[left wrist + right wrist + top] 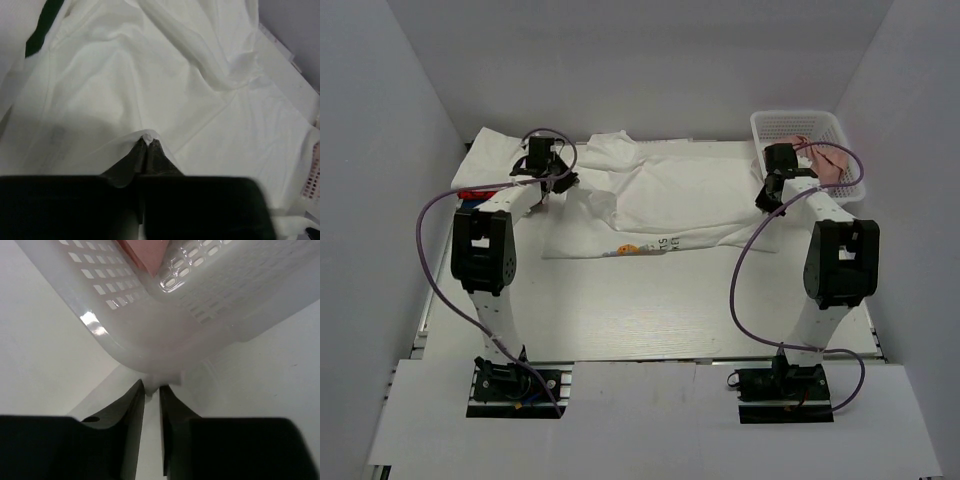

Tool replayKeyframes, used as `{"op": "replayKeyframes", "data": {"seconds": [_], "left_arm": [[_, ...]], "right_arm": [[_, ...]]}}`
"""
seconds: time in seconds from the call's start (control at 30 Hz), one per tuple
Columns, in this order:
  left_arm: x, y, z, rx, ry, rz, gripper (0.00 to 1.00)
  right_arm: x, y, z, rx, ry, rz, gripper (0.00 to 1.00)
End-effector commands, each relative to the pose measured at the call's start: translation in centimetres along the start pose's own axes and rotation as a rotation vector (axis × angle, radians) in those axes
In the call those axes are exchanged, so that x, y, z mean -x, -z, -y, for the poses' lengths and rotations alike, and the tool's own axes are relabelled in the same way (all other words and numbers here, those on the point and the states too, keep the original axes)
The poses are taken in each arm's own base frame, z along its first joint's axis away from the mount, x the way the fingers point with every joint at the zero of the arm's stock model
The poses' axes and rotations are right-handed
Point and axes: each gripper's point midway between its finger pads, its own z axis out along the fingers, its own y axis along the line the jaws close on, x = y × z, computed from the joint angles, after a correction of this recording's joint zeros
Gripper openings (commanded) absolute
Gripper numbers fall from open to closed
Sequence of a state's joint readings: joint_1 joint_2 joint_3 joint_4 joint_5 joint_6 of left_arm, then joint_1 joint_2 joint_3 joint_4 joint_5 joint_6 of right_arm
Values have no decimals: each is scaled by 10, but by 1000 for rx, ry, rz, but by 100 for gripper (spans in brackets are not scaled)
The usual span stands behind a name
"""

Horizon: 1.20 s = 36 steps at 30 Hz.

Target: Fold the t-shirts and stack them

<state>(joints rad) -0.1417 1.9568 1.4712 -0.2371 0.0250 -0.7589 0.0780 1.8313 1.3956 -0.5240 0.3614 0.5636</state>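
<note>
A large white t-shirt [680,195] lies spread across the back of the table, its multicoloured print [632,248] at the near hem. My left gripper [548,178] is at the shirt's left side. In the left wrist view the gripper [147,139] is shut on a pinch of the white cloth [150,75]. My right gripper [770,195] is at the shirt's right edge beside the basket. In the right wrist view its jaws [152,386] stand a little apart, with a tuft of white cloth [260,375] between the tips. Another white t-shirt [490,148] lies at the back left, with red cloth [468,193] showing below it.
A white perforated basket [790,118] holding pink cloth [823,165] stands at the back right, its corner [125,335] right above my right fingertips. White walls close in the table on the left, back and right.
</note>
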Motion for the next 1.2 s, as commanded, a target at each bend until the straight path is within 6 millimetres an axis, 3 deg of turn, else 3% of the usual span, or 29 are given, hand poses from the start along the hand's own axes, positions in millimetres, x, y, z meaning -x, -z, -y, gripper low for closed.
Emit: {"op": "replayKeyframes", "data": {"seconds": [0.0, 0.03, 0.1, 0.13, 0.17, 0.2, 0.27, 0.37, 0.4, 0.43, 0.5, 0.53, 0.57, 0.6, 0.83, 1.0, 1.13, 1.17], "left_arm": [[26, -1, 18, -51, -7, 29, 26], [32, -1, 28, -81, -9, 32, 38], [35, -2, 31, -83, -21, 35, 69], [37, -1, 30, -71, -20, 37, 92], [43, 3, 35, -83, -33, 51, 99], [46, 7, 37, -90, -46, 60, 99], [44, 23, 38, -100, -74, 58, 99], [25, 38, 40, -112, -110, 29, 99], [19, 43, 34, -100, -121, 16, 99], [4, 54, 30, -128, -123, -18, 99], [-15, 63, 23, -154, -112, -57, 99], [-42, 63, 4, -121, -112, -106, 99], [-40, 70, 6, -144, -105, -80, 99], [-60, 71, -6, -146, -102, -127, 99], [-103, 64, -33, -106, -104, -214, 99], [-135, 58, -80, 52, -103, -296, 99], [-151, 68, -116, 185, -119, -325, 99], [-155, 70, -126, 223, -123, -331, 99]], "right_arm": [[26, 14, 0, -1, 20, 61, 27], [27, 18, -3, 20, 25, 71, 32], [29, 27, -5, 49, 46, 84, 43], [28, 30, -7, 66, 67, 84, 47], [31, 36, -9, 88, 70, 95, 51], [27, 42, -8, 102, 78, 94, 60], [28, 57, -11, 140, 90, 114, 68], [-2, 58, -8, 171, 122, 63, 90], [-3, 62, -9, 190, 121, 76, 90], [-27, 56, -5, 191, 142, 28, 90], [-31, 57, -9, 232, 155, 43, 90], [-50, 49, -7, 238, 173, -5, 90], [-52, 46, -9, 250, 187, -8, 90], [-62, 37, -16, 274, 204, -42, 90], [-59, 7, -35, 341, 307, -18, 90], [-88, -14, -18, 274, 300, -106, 90], [-136, -11, 10, 219, 259, -244, 90], [-134, -1, 15, 216, 243, -235, 90]]}}
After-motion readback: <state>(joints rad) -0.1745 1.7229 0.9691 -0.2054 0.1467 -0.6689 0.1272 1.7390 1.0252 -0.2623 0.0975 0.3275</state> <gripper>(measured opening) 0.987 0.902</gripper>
